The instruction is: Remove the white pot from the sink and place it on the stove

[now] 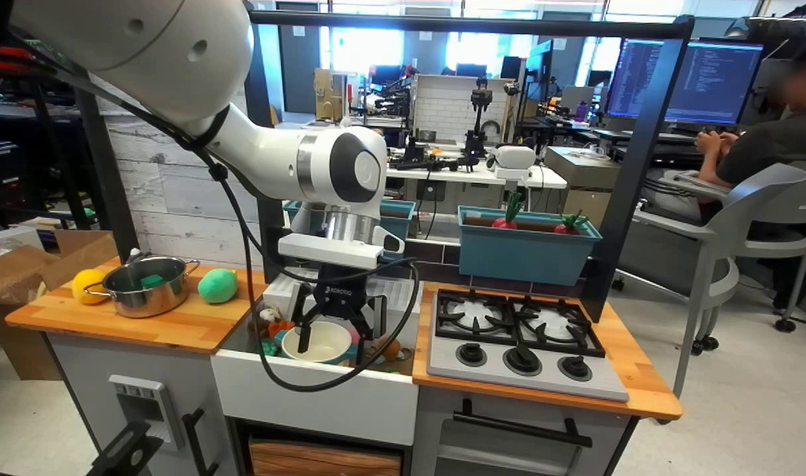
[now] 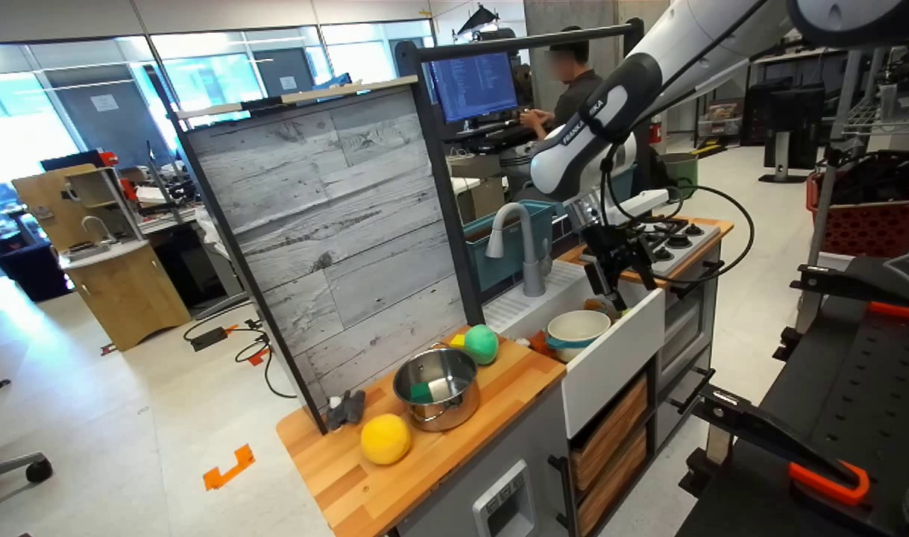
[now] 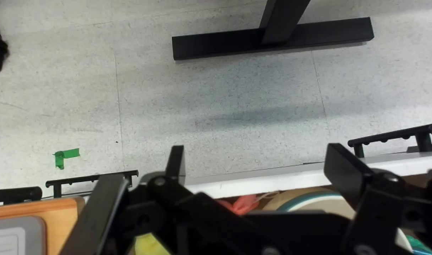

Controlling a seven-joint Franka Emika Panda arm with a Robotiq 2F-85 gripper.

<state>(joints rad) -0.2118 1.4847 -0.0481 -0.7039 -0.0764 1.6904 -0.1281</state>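
The white pot (image 1: pixel 322 342), with a blue-green outside, sits in the sink (image 1: pixel 317 390) among toys. It also shows in an exterior view (image 2: pixel 578 328) and, partly hidden by a finger, at the lower right of the wrist view (image 3: pixel 331 204). My gripper (image 1: pixel 334 348) is open and empty above the sink. In an exterior view, the gripper (image 2: pixel 634 296) is at the pot's stove side, with its fingertips apart from the rim. Its spread fingers also show in the wrist view (image 3: pixel 254 153). The stove (image 1: pixel 495 371) stands on the counter beside the sink; its grates hold nothing.
A metal pot (image 1: pixel 148 299), a yellow ball (image 2: pixel 385 438) and a green toy (image 1: pixel 217 285) stand on the counter opposite the stove. A tall grey faucet (image 2: pixel 530 257) rises behind the sink. A teal planter (image 1: pixel 525 254) hangs behind the stove. A black cable loops beside the gripper.
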